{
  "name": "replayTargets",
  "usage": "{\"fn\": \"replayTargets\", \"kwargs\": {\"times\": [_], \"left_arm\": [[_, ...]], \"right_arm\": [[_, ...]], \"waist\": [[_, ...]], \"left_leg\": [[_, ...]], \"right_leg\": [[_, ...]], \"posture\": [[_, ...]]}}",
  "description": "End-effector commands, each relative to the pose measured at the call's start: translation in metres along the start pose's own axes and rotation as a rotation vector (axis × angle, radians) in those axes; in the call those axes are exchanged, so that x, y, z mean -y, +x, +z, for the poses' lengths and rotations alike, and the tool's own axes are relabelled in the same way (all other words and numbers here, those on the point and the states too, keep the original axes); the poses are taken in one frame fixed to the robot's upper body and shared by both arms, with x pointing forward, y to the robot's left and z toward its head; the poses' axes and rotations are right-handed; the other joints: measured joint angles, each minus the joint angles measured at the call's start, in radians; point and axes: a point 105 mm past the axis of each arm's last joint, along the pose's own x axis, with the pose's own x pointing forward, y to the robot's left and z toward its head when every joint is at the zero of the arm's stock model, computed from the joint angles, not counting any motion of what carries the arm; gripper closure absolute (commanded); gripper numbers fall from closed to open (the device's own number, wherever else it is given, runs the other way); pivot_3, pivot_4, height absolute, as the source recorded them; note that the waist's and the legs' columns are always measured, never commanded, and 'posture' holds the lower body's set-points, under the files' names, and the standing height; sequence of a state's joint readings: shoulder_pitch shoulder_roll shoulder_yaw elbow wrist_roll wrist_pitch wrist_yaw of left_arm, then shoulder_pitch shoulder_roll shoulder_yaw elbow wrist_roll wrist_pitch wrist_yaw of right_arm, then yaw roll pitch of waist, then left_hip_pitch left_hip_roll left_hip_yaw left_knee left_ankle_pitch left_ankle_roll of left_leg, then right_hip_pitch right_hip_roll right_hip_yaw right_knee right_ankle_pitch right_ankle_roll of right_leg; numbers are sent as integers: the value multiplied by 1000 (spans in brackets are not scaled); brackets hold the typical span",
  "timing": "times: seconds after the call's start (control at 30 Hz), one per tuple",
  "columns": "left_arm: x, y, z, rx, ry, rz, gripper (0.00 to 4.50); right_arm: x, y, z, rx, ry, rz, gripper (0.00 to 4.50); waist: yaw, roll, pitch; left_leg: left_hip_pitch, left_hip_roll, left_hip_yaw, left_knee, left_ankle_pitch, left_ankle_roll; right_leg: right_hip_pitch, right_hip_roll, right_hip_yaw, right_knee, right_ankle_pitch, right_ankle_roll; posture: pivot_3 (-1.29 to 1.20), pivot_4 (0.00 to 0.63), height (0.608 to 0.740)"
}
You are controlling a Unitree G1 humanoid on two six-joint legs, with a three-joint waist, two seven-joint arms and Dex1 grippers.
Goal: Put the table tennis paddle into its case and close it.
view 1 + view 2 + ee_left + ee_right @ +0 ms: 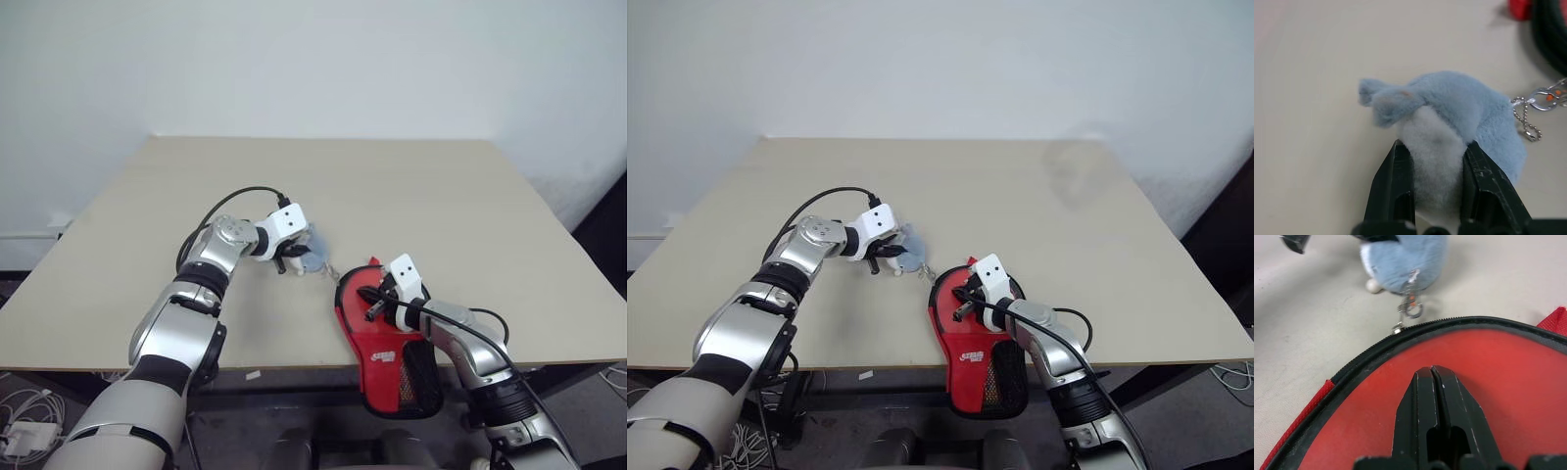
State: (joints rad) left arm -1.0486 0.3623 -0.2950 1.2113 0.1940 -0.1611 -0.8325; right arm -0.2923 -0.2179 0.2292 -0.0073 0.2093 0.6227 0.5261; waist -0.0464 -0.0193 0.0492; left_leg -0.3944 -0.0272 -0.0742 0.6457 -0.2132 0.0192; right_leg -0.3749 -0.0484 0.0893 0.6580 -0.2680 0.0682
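The red case (388, 370) lies at the table's front edge, its black mesh end hanging past the edge. Inside its black zip rim (1366, 355) is a smooth red face that looks like the table tennis paddle's blade (1508, 377); the handle is hidden. My right gripper (1432, 369) is shut, its tips resting on that red face (370, 311). A small blue and white plush charm (1459, 105) hangs by a chain and clasp (1411, 308) from the zip's end. My left gripper (1435, 144) is shut on the charm, just beyond the case's round end (299, 257).
The beige table (441, 196) stretches back to a white wall. Its front edge runs under the case. A black cable (235, 196) loops over the left wrist, and another over the right wrist.
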Motion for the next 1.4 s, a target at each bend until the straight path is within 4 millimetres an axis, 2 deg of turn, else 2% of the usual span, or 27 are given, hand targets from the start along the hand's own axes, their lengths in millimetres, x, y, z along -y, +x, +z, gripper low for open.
{"fn": "replayTargets", "kwargs": {"times": [0.03, 0.33, 0.47, 0.6, 1.03, 1.33, 1.4], "left_arm": [[-31, -1, 38, 52, 53, 183, 3537], [-14, 23, 74, 115, 129, 185, 3537], [15, 33, 95, 228, 150, 26, 3537], [43, 35, 104, 336, 156, -132, 3537], [74, 37, 91, 391, 139, -264, 3537], [80, 38, 94, 415, 124, -268, 3537], [80, 39, 94, 415, 118, -268, 3109]], "right_arm": [[-3, 2, -23, -84, 43, 8, 4500], [-6, 2, -23, -81, 43, 14, 4500], [-5, 1, -24, -85, 43, 6, 4500], [-4, 1, -25, -86, 50, -3, 4500], [-6, 2, -24, -84, 51, 5, 4500], [-6, 2, -23, -86, 49, 7, 4500], [-6, 3, -23, -87, 49, 6, 4500]], "waist": [[0, -1, 0], [0, -1, 0], [0, -1, 0], [0, -1, 0], [0, -2, -1], [0, -2, -1], [0, -2, -1]], "left_leg": [[0, 0, 0, 0, 0, 0], [0, 0, 0, 0, 0, 0], [-1, 0, 0, 0, 0, 0], [0, 0, 0, 0, 0, 0], [0, -1, -2, 0, 0, 0], [0, -1, -3, 0, 0, 0], [0, -1, -3, 0, 0, 0]], "right_leg": [[0, 0, 0, 0, 0, 0], [0, 0, 0, 0, 0, 0], [-1, 0, 0, 0, 0, 0], [0, 0, 0, 0, 0, 0], [1, 0, 0, 0, 0, 0], [2, 0, -1, 0, 0, 0], [2, 0, -1, 0, 0, 0]], "posture": [[0, 0, 734], [0, 0, 734], [0, 0, 734], [0, 0, 734], [0, 0, 734], [0, 0, 734], [0, 0, 734]]}}
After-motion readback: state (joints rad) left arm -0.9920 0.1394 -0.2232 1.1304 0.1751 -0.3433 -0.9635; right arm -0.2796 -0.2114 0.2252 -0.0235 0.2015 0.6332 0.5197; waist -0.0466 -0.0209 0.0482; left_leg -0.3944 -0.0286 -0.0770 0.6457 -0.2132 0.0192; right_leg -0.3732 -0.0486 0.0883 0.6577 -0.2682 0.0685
